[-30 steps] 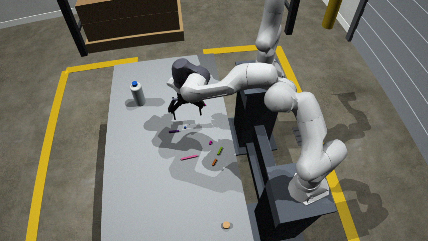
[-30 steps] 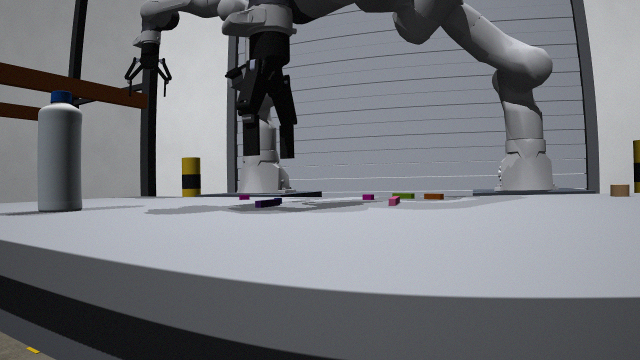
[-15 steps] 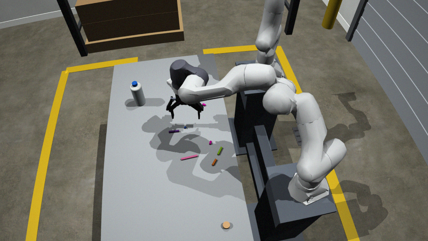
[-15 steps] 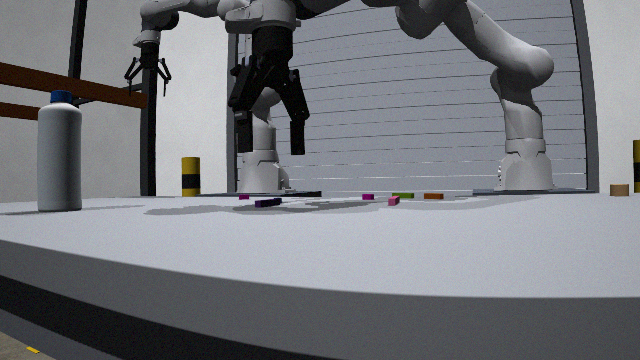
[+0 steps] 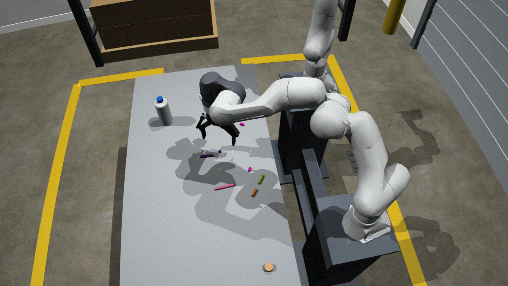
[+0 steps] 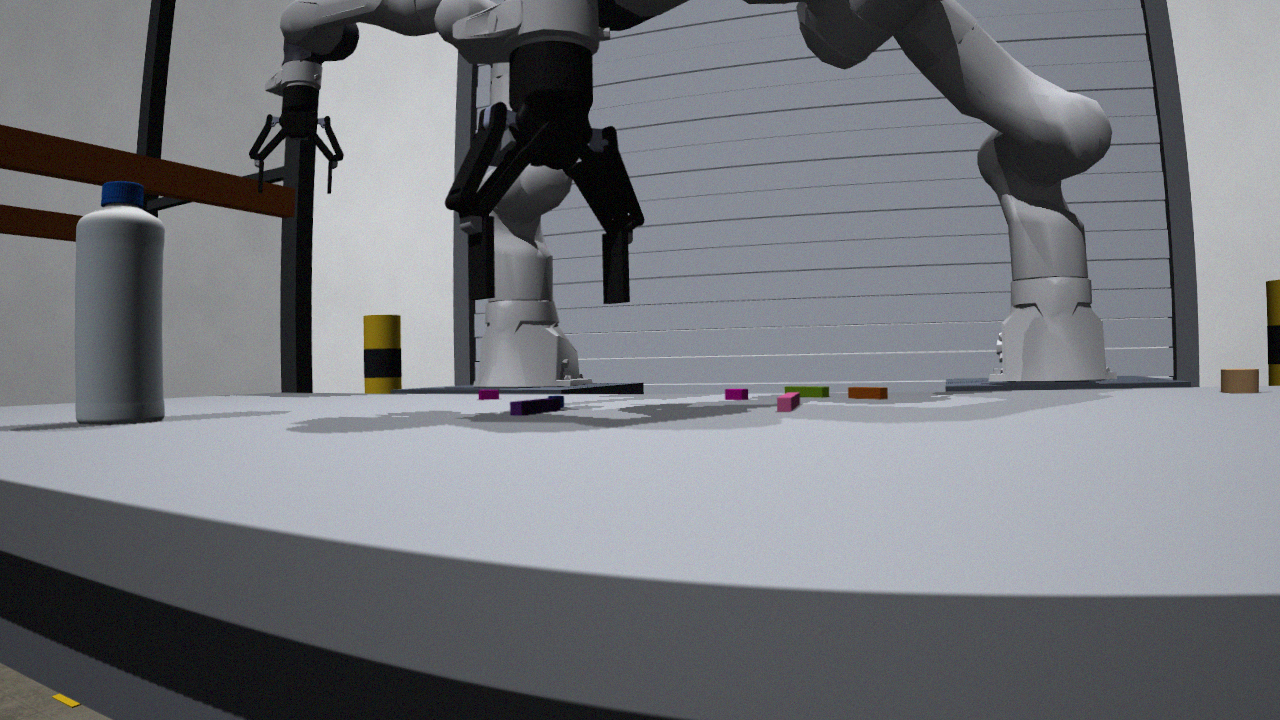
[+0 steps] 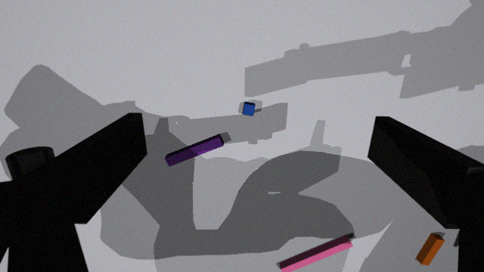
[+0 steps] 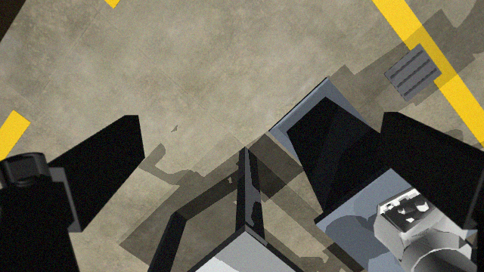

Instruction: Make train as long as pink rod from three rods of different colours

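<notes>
Rods lay scattered beneath a wide-spread claw

From where I stood, the left gripper [image 5: 218,141] [image 6: 549,299] [image 7: 258,135] hung above the table [image 5: 159,231] [image 6: 626,492], its fingers wide apart and nothing between them. The right gripper [image 6: 295,190] [image 8: 260,135] was spread just as wide, also holding nothing, its wrist camera looking down mostly on the floor.

The pink rod [image 5: 224,186] [image 6: 787,402] [image 7: 317,254], the one to be matched, lay flat on the table, apart from all the others. The purple rod [image 5: 206,155] [image 6: 532,406] [image 7: 194,150] lay flat too, with the little blue rod [image 5: 219,151] [image 6: 561,402] [image 7: 249,109] near one end of it, the two not touching.

The lime rod [image 5: 260,178] [image 6: 807,392] and the orange rod [image 5: 254,192] [image 6: 868,393] [image 7: 429,249] were near each other, a gap between them. One magenta rod [image 5: 249,169] [image 6: 736,394] sat close to the lime one; a second magenta rod [image 5: 241,124] [image 6: 487,394] was well apart, over toward the right arm's side. No three rods stood end to end, so the train was unmade.

A white bottle [image 5: 164,113] [image 6: 119,313] with a blue cap stood upright on the table, while a small tan cylinder [image 5: 268,266] [image 6: 1239,380] sat well away from the rods.

L end effector [image 5: 218,141] [image 6: 548,298] [image 7: 258,135] has rotated (slightly higher, btw).
</notes>
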Controlling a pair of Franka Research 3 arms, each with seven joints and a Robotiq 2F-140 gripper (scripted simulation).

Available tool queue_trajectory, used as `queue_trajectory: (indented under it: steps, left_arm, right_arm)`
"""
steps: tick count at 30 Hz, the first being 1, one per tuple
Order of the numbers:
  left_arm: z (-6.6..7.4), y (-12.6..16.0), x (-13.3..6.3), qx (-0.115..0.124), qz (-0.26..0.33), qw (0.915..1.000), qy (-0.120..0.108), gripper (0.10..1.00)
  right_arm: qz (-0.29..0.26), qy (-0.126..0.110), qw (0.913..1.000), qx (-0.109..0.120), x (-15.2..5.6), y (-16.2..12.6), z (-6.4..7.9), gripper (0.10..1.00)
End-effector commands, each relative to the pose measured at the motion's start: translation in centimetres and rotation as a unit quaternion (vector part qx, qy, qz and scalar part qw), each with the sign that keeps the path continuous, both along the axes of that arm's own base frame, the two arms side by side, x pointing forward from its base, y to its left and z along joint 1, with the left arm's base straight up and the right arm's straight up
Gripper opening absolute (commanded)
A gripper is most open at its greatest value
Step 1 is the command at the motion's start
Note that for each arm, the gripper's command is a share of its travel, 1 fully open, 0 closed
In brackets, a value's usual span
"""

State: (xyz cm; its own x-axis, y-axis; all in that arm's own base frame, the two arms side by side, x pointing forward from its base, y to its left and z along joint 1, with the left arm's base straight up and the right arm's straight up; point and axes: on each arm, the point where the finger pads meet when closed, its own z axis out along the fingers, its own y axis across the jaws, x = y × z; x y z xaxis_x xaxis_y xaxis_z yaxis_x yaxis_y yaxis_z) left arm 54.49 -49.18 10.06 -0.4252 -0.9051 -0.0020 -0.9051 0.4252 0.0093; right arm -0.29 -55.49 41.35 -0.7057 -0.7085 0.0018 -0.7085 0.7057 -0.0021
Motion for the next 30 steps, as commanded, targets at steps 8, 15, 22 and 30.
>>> queue_trajectory:
  steps: [8, 15, 22, 30]
  left_arm:
    - [0.23, 0.26, 0.43, -0.003, -0.077, 0.9970, -0.004, 0.231]
    - [0.23, 0.26, 0.43, -0.003, -0.077, 0.9970, -0.004, 0.231]
    - [0.23, 0.26, 0.43, -0.003, -0.077, 0.9970, -0.004, 0.231]
    - [0.23, 0.26, 0.43, -0.003, -0.077, 0.9970, -0.004, 0.231]
  right_arm:
    - [-0.003, 0.000, 1.0000, 0.001, 0.05, 0.04, -0.05, 1.000]
    - [-0.003, 0.000, 1.0000, 0.001, 0.05, 0.04, -0.05, 1.000]
    - [-0.003, 0.000, 1.0000, 0.001, 0.05, 0.04, -0.05, 1.000]
    - [-0.003, 0.000, 1.0000, 0.001, 0.05, 0.04, -0.05, 1.000]
